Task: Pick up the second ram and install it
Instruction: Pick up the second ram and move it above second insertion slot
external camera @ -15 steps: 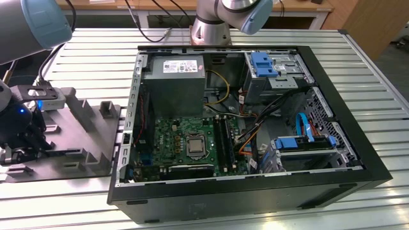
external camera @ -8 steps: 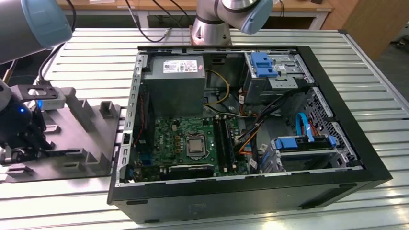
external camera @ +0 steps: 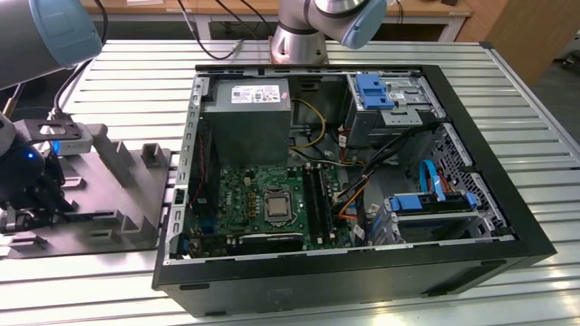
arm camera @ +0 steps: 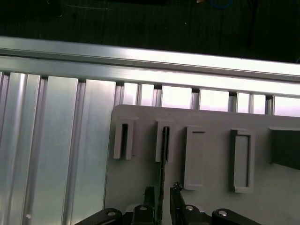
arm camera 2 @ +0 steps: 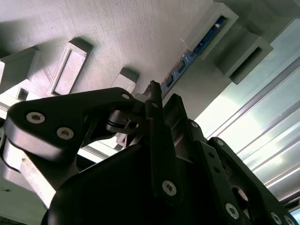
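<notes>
The second ram [arm camera: 164, 150] stands on edge in a slot of the grey moulded tray [arm camera: 140, 187]. In the second wrist view its board with chips [arm camera 2: 194, 51] runs between two tray posts. My gripper [arm camera: 162, 190] straddles the middle of the stick, one black fingertip [arm camera: 149, 191] on each side with a thin gap to the board, and it is partly shut. The second wrist view shows the gripper [arm camera 2: 164, 93] part-way along the stick. In the exterior view the gripper [external camera: 23, 207] hangs low over the tray [external camera: 118, 197] at the exterior view's left.
The open computer case [external camera: 363, 272] lies to the exterior view's right of the tray, with the motherboard [external camera: 244, 197] and its long black slots [external camera: 317, 197] inside. Cables and blue drive brackets [external camera: 435, 200] crowd the case's right half. Ribbed aluminium tabletop [arm camera: 56, 154] surrounds the tray.
</notes>
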Robot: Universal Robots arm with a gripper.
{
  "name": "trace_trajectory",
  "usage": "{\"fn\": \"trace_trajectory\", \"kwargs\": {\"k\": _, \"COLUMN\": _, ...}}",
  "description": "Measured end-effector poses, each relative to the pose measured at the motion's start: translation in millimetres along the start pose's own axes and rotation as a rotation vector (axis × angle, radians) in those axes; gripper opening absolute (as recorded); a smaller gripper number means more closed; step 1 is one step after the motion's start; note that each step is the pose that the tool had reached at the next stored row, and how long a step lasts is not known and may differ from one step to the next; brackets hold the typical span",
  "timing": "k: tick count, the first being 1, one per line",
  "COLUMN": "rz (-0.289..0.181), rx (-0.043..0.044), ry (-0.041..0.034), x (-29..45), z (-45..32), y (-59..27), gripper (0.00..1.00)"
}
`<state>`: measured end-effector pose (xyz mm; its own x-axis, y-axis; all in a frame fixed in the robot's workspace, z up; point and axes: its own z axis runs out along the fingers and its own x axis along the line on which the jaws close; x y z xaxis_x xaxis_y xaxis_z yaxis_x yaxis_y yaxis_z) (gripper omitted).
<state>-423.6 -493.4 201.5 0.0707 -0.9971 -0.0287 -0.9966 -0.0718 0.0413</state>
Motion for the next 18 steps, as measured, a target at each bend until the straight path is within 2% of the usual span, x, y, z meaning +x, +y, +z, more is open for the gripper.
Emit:
{"fn": "trace_trajectory", "kwargs": {"k": 14, "rz": 0.0, "rx": 0.0001, "ry": -0.0001, "x": 0.4, "z": 0.3, "y": -1.9, "gripper": 0.27}}
{"fn": "trace_trajectory", "kwargs": {"k": 17, "rz": 0.0, "rx": 0.0001, "ry": -0.0001, "x": 0.4, "z": 0.3, "y": -2.0, "gripper": 0.25}}
{"fn": "trace_trajectory", "kwargs": {"k": 18, "rz": 0.0, "rx": 0.0, "ry": 0.0, "x": 0.4, "z": 0.3, "y": -2.0, "gripper": 0.19}}
